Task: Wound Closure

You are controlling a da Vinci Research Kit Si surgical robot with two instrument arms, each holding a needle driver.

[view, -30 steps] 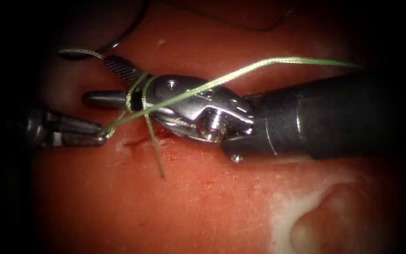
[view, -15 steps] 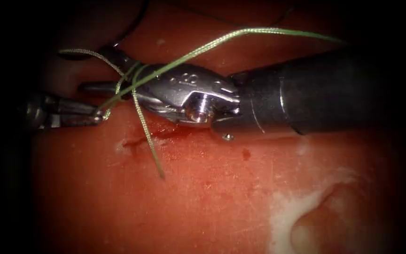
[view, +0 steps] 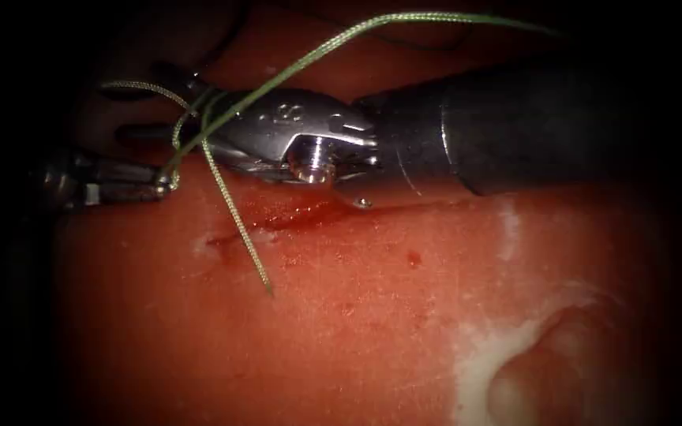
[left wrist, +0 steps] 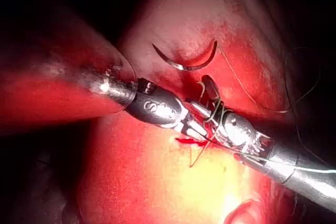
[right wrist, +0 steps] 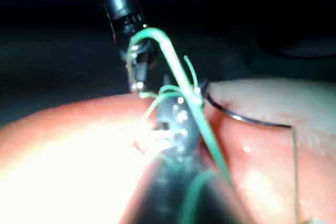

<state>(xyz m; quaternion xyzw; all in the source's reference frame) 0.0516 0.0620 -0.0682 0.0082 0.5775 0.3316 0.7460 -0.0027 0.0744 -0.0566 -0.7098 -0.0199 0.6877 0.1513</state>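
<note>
Green thread (view: 230, 213), silvery needle (left wrist: 185, 65), red fluid (view: 290, 213) on orange-red tissue (view: 357, 331) with a whitish patch.

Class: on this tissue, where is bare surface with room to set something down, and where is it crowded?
Free: the tissue below the cut, past the thread tail. Crowded: above the cut, where the left end effector holds thread looped around the right end effector; the needle lies free beyond.

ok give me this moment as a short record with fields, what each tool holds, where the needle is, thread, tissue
left tool: jaws shut on the thread
right tool: jaws open, thread looped around them, gripping nothing
needle: lying free on the tissue beyond the tools, held by neither, not in the tissue
thread: green, runs from the left tool over the right tool; a short cut end lies across the cut
tissue: red fluid along the cut
</note>
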